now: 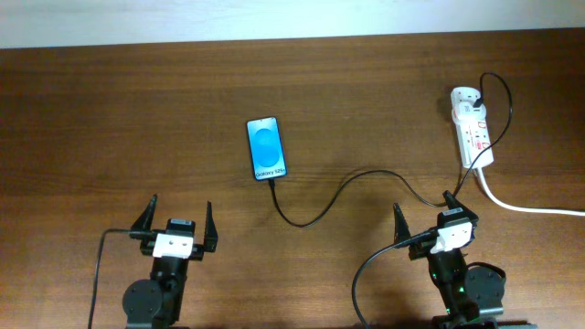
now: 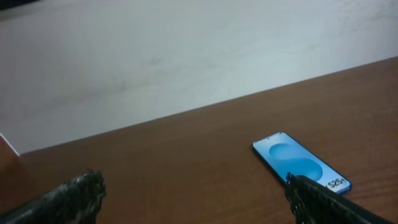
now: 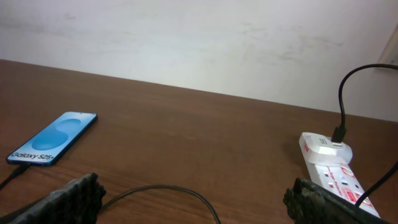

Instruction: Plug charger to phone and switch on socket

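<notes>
Starting with our left claw (image 1: 179, 212) and right claw (image 1: 422, 208) open and empty at the lower edge, we judge the charger (image 1: 315, 215) reaches the phone (image 1: 266, 148) mid-frame, so the right one should press squarely to switch on the socket (image 1: 473, 132), upper right.

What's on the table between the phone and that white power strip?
Only the black charger cable, looping from the phone towards the power strip; the overhead view shows it best.

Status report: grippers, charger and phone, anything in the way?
Left gripper open, empty; right gripper open, empty. Charger reaches the phone at its lower end, looks plugged. Socket switches unreadable. Nothing blocking.
</notes>
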